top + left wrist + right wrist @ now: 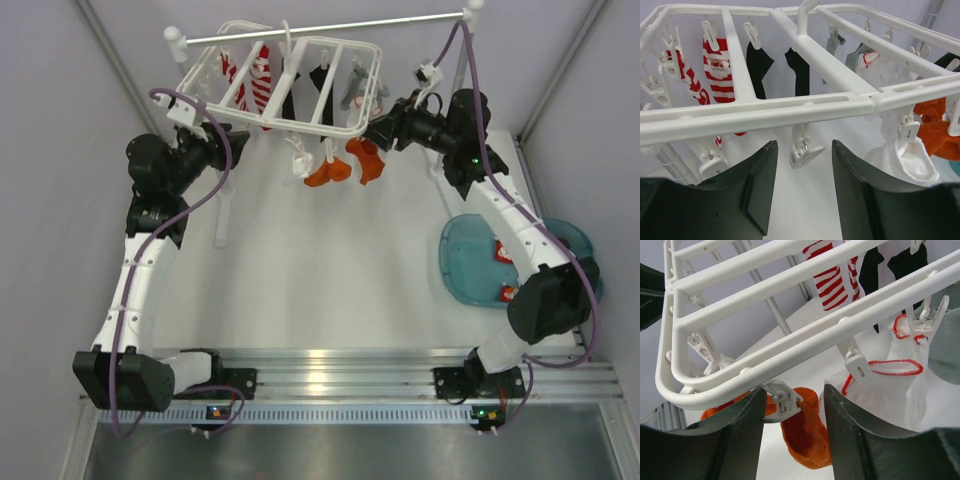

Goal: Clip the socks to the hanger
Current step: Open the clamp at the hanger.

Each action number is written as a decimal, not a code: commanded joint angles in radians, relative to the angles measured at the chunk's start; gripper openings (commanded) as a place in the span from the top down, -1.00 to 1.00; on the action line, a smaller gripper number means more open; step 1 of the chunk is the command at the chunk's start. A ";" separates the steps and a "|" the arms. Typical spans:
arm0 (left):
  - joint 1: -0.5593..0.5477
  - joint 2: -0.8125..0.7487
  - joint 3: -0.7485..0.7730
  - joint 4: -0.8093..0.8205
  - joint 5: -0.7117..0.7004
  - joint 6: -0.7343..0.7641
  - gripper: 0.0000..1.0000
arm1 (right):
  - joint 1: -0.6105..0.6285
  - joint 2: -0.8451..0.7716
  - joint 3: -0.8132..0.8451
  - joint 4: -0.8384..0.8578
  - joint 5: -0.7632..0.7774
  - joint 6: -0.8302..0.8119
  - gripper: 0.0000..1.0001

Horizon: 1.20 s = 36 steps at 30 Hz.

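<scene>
The white hanger [300,85] hangs from the rail with several socks clipped under it: red-and-white striped [262,80], black [322,85], grey [355,92], white [300,160] and two orange ones [328,172]. My left gripper [240,138] is at the frame's left edge, open. In its wrist view an empty clip [805,150] dangles between the fingers, with a white sock [907,162] to the right. My right gripper [375,130] is at the frame's right edge, open. An orange sock [807,435] hangs from a clip [782,400] between its fingers, beside a red-trimmed white sock [890,390].
A silver rail [330,28] on white posts carries the hanger at the back. A blue tub [462,262] at the right, beside the right arm, holds some red-and-white pieces [500,252]. White walls close in on both sides.
</scene>
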<state>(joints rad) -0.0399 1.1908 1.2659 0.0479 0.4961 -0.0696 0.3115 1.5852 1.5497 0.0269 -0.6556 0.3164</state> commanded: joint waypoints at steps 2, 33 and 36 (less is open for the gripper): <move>0.005 0.050 0.055 0.112 0.068 0.027 -0.01 | -0.022 0.010 0.064 0.036 -0.002 -0.005 0.02; -0.216 0.016 0.070 -0.072 -0.250 -0.335 1.00 | 0.056 -0.264 0.061 -0.337 -0.110 -0.425 0.14; -0.239 0.016 0.070 -0.072 -0.280 -0.367 1.00 | 0.167 -0.251 0.038 -0.326 0.004 -0.477 0.14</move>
<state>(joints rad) -0.2615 1.2369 1.2999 -0.0212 0.2935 -0.3862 0.3985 1.3266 1.5726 -0.2554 -0.7303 -0.0711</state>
